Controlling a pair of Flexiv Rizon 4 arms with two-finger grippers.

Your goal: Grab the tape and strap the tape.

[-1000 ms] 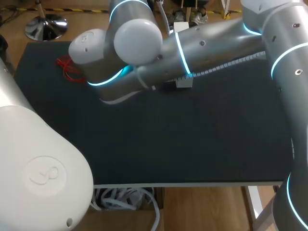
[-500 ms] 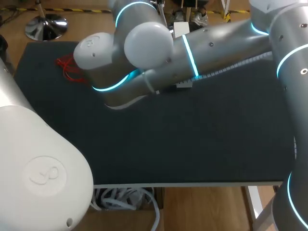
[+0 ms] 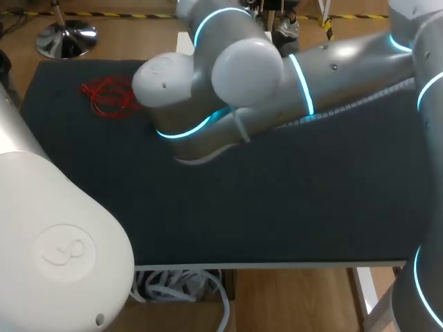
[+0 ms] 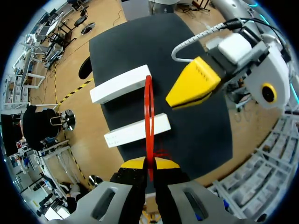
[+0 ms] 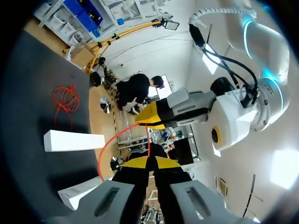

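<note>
**Head view**
- Table [image 3: 277, 207]: dark mat surface.
- Right arm [image 3: 332, 69]: enters from the right and lies across the far half of the table, with its wrist joints past the middle.
- Left arm [image 3: 55, 235]: large white housing at the near left corner.
- Red tangle [image 3: 104, 97]: loose heap of red strand on the far left of the table, just beside the right arm's wrist.
- Grippers: both hidden in this view.

**Left wrist view**
- Left gripper [image 4: 149, 164]: yellow tips pressed together, clamping the red tape.
- Red tape [image 4: 149, 112]: thin loop seen edge-on, running straight ahead out of the fingertips, above the table.
- Far white block [image 4: 120, 84]: long block lying on the table under the loop.
- Near white block [image 4: 138, 130]: roughly parallel to the far one and closer to the gripper.
- Right gripper [image 4: 182, 93]: beside the loop, with its yellow tip pointing toward the tape. Contact is not clear from this angle.
- Red tangle: on the table just ahead of the fingertips.

**Right wrist view**
- Right gripper: tips closed together, with nothing between them.
- Red tape: runs straight ahead to the left gripper's yellow tip, then arcs away toward the table.
- Left gripper: directly ahead and close.
- White blocks: both lie on the table beside the arc.
- Red tangle: on the table beyond the blocks, apart from them.
</note>
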